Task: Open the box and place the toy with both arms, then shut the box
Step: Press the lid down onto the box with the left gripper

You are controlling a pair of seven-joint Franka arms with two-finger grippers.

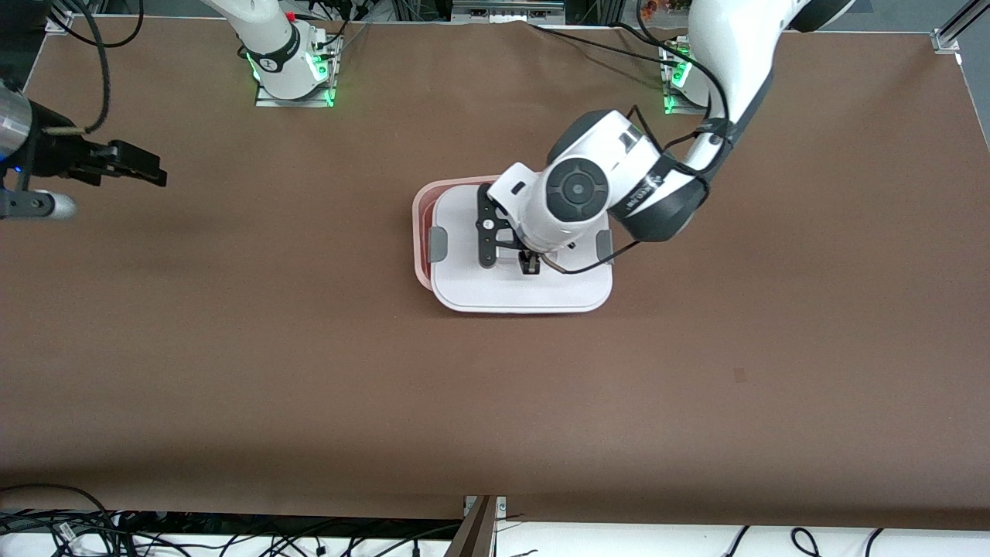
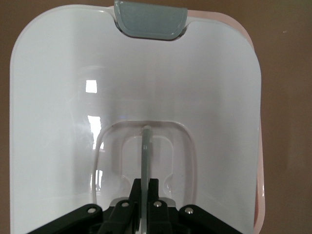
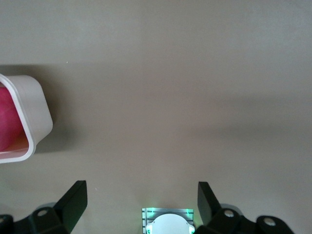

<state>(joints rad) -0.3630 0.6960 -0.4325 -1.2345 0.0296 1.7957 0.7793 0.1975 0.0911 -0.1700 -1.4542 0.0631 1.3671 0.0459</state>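
Observation:
The box's white lid (image 1: pixel 479 288) lies over the pale pink tub (image 1: pixel 420 224), shifted toward the front camera and the left arm's end, so the tub's rim shows along two sides. Grey clips (image 1: pixel 438 244) sit at the lid's ends. My left gripper (image 1: pixel 530 263) is shut on the lid's clear centre handle (image 2: pixel 146 146); the left wrist view shows the lid (image 2: pixel 58 97), one clip (image 2: pixel 150 22) and the tub's edge (image 2: pixel 261 185). My right gripper (image 1: pixel 151 170) is open and empty over the table at the right arm's end. Its wrist view (image 3: pixel 141 187) shows the tub's corner (image 3: pixel 36 112) with the pink toy (image 3: pixel 9 117) inside.
The brown table (image 1: pixel 495 402) stretches wide around the box. Both arm bases with green lights (image 1: pixel 290 77) (image 1: pixel 681 77) stand at the table's edge farthest from the front camera. Cables lie past the table's edge nearest the front camera (image 1: pixel 77 530).

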